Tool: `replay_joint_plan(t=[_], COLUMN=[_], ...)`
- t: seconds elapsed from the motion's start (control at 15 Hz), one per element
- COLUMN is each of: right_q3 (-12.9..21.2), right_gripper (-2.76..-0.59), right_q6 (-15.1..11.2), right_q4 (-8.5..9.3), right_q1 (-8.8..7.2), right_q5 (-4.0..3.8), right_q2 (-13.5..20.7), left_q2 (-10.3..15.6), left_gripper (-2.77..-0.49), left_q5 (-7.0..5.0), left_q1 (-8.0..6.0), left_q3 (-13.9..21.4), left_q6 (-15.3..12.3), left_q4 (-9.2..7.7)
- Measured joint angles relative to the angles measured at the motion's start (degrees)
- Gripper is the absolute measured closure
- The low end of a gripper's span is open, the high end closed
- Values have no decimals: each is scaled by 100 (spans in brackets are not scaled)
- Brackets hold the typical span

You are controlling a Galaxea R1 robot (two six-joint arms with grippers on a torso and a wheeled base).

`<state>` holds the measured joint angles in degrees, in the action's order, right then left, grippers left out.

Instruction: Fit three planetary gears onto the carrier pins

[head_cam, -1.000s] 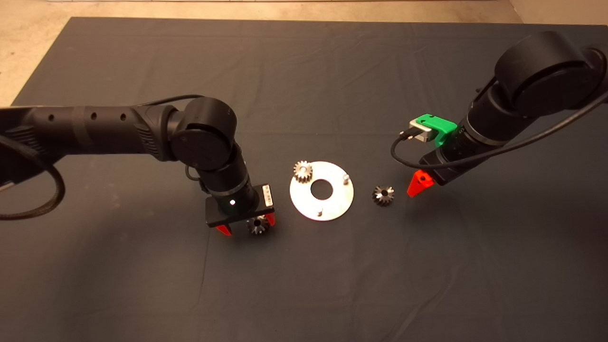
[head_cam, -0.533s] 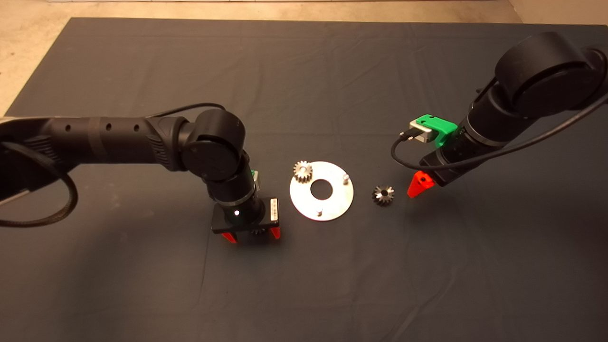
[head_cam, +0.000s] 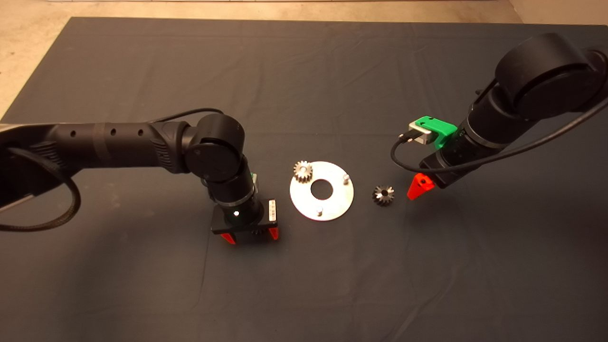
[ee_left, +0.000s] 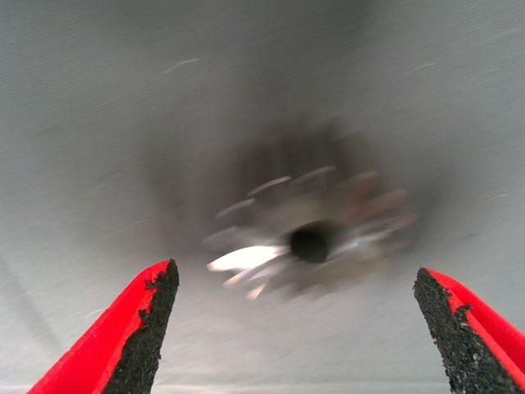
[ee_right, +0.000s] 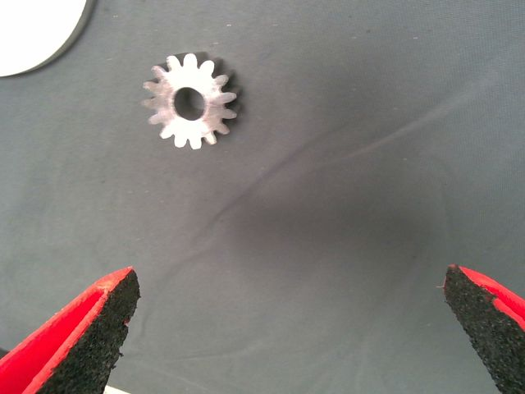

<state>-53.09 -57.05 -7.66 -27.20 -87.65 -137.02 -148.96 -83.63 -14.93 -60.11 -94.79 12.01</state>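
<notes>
Gear lies flat, bore up, between spread jaws.

A creased dark mat covers my tabletop, with pale beige floor showing beyond its far and left edges.

Dim overhead light; blurred gear close-up
</notes>
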Motion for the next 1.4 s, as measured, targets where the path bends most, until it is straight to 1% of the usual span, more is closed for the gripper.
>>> replay_joint_plan(t=[0.13,0.2,0.27,0.33,0.47,0.67,0.8,0.87,0.93,1.13,1.4], right_q3=[4,4,4,6,6,6,6,4,6,4,4], right_gripper=[-276,-276,-276,-276,-276,-276,-276,-276,-276,-276,-276], right_q6=[0,0,0,0,0,0,0,0,2,2,0], right_q4=[0,0,0,0,0,0,0,0,0,0,0], right_q1=[2,2,2,2,2,2,2,2,2,0,2], right_q5=[-2,-5,-5,-2,-2,-2,-2,-2,0,-7,-1], right_q2=[1,4,1,4,1,1,4,1,4,1,1], left_q2=[-241,-355,-422,-422,-389,-372,-255,-177,-90,66,72], left_gripper=[-204,-204,-204,-204,-204,-204,-204,-204,-204,-204,-195], left_q5=[28,-18,-60,-44,6,6,52,24,74,69,66], left_q1=[0,0,-3,-13,-17,-17,-28,-33,-35,-50,-50], left_q3=[-290,-416,-506,-544,-555,-555,-555,-566,-601,-554,-439], left_q6=[161,224,285,304,323,383,430,497,500,560,572], left_q4=[4,-21,-61,-104,-121,-129,-155,-46,-22,-24,-19])
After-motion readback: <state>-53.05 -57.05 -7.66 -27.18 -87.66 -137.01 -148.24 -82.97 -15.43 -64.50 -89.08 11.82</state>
